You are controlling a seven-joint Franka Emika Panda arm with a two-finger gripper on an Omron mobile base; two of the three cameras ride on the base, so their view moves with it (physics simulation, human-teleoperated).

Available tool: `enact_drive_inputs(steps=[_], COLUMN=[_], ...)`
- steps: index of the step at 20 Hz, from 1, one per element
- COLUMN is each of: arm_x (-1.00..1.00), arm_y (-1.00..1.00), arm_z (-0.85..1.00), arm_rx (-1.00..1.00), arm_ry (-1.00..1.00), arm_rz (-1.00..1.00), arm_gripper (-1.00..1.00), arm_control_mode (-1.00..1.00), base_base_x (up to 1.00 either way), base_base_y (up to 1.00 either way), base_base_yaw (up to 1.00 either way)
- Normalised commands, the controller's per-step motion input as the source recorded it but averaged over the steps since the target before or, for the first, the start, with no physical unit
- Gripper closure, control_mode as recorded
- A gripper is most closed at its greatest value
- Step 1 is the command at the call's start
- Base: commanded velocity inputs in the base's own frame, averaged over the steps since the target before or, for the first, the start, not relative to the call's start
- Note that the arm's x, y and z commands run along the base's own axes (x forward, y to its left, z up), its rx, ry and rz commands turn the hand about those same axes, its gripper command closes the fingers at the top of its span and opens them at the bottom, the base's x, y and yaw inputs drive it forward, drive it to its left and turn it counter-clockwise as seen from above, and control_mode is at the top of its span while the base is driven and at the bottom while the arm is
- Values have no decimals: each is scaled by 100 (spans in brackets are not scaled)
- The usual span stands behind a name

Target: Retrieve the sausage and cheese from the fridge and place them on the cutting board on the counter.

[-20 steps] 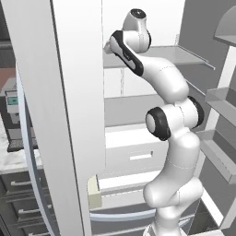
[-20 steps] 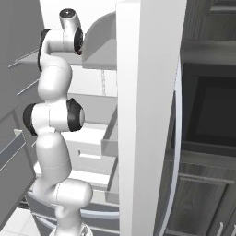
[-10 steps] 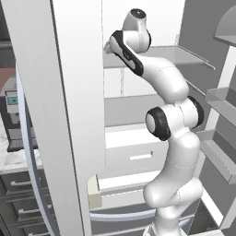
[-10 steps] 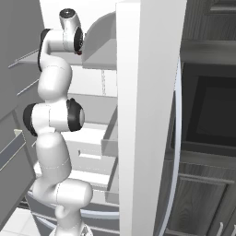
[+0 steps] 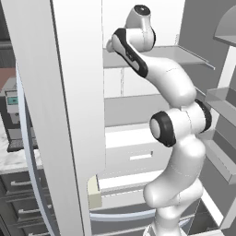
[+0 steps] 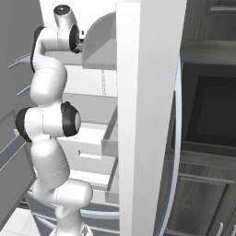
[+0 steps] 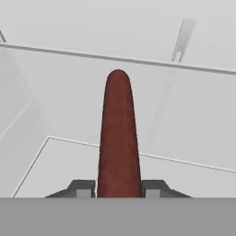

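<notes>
Up inside the tall white fridge [image 5: 73, 115], fingers [image 7: 84, 188] clamp slim dark red-brown sausage [image 7: 118, 138] w/ long overhang; could snag a white shelf [image 7: 69, 161] & slip on exit.

In the hand view the sausage [image 7: 118, 138] stands between the tips of the end effector [image 7: 118, 189] and runs toward 12 o'clock, over a shelf [image 7: 69, 161] inside the fridge [image 5: 138, 106]. From the left base camera the open fridge door [image 5: 64, 115] stands at 9 o'clock of the arm, with the bench [image 5: 18, 159] behind it at 9 o'clock. Drawers [image 5: 133, 154] sit below the shelf the arm reaches over.
</notes>
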Motion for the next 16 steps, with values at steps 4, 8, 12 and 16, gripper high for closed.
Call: enact_drive_inputs(steps=[4,8,12,16], arm_x=[-78,-74,-86,-88], arm_y=[-21,-23,-21,-14], arm_z=[0,0,0,10], arm_rx=[0,0,0,0], arm_ry=[-6,-3,-4,-7], arm_rz=[0,0,0,0], arm_gripper=[100,100,100,100], arm_control_mode=[-100,-100,-100,-100], base_base_x=[0,0,0,0], base_base_y=[0,0,0,0], base_base_yaw=[0,0,0,0])
